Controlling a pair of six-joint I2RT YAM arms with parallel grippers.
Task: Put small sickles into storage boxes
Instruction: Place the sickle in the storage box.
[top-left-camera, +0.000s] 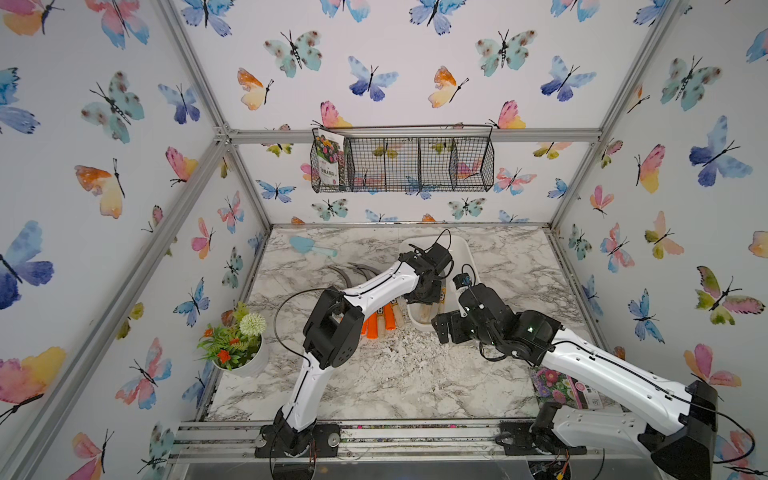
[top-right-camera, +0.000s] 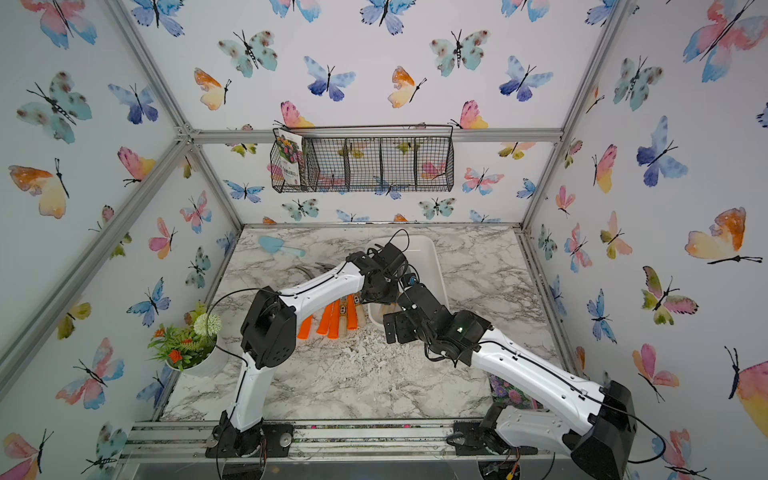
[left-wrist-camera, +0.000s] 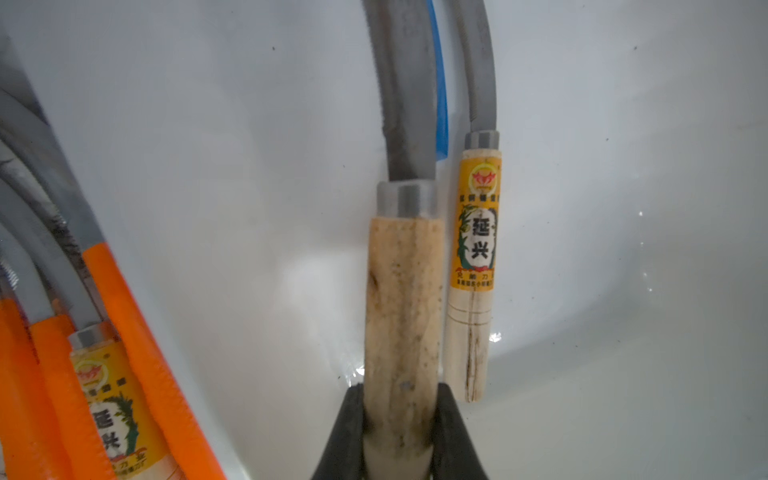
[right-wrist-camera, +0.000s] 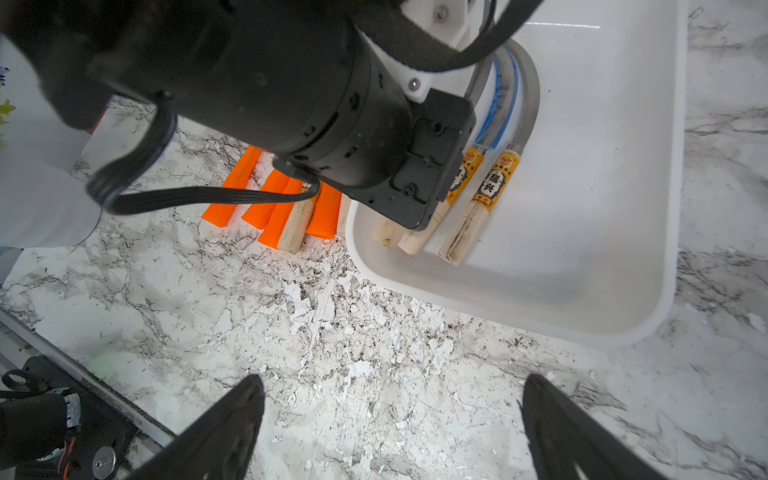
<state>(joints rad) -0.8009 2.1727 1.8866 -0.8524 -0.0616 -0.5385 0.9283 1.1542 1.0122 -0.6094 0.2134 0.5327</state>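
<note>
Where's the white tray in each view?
Top view: white tray near centre.
Top view: white tray near centre too.
Left wrist: white tray fills the background.
Right wrist: white tray upper right.
Shared landmark: orange handles lying beside it, outside its wall.

Three wooden-handled sickles (right-wrist-camera: 478, 208) occupy white tray (right-wrist-camera: 582, 257); orange ones (right-wrist-camera: 235, 185) lie beside.

Left arm (top-right-camera: 324, 284) over white tray (top-right-camera: 434, 259), pale-handled sickles (top-right-camera: 384, 311) inside, orange-handled sickles (top-right-camera: 332, 318) beside it, right gripper (top-right-camera: 392, 330) near tray's end.
</note>
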